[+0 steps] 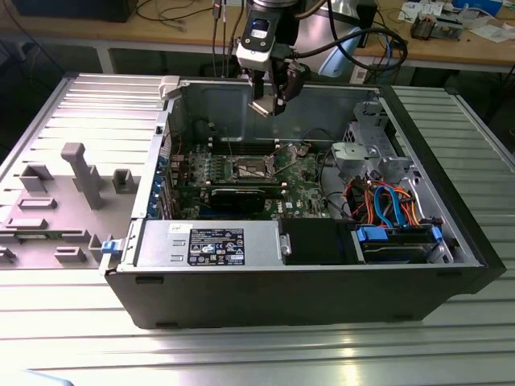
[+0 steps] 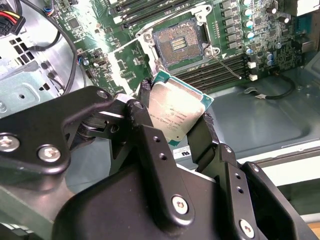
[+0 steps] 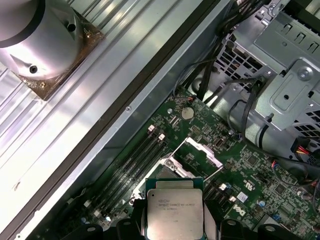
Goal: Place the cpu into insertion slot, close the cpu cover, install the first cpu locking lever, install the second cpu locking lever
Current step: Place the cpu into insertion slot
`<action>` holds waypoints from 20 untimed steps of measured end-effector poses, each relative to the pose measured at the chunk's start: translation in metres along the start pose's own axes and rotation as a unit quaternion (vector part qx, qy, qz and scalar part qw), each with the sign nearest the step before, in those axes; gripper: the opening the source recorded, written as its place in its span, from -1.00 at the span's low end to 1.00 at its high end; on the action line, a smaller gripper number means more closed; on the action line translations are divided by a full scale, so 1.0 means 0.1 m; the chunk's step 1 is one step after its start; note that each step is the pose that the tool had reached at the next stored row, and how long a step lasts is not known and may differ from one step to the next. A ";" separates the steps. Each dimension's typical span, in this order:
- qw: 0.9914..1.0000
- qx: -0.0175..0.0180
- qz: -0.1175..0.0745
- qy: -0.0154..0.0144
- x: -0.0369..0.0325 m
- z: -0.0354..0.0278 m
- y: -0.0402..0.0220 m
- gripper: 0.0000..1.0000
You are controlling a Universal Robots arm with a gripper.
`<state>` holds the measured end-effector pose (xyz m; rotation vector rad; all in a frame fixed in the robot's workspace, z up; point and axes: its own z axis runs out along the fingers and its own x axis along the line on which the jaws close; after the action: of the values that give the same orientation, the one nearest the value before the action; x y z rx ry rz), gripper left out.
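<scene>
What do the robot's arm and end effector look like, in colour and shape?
The end effector is matte black, with two angular, jointed fingers fastened by silver screws. In the exterior view the arm's wrist is silver-grey, and black cables loop beside it.

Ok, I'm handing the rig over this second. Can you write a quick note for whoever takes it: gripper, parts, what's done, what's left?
Gripper: shut on the cpu, pinched by its edges, metal top facing the wrist cameras.
Position: cpu held in the air above the open case, not touching the insertion slot.
Slot: empty, contacts bare. The cpu cover is tipped open and a locking lever is swung free.
Done: cpu picked up.
Left: seating the cpu, closing the cover, both levers.
</scene>
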<state>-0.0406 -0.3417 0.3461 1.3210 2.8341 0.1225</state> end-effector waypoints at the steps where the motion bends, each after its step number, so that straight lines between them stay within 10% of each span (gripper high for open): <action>1: 1.000 0.000 0.004 0.000 0.000 0.006 -0.001 0.09; 8: 0.999 0.002 0.049 -0.002 -0.002 0.093 -0.007 0.09; 20: 0.994 0.008 0.107 -0.003 -0.004 0.212 -0.017 0.09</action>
<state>-0.0407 -0.3418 0.3248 1.6204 2.6856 0.0983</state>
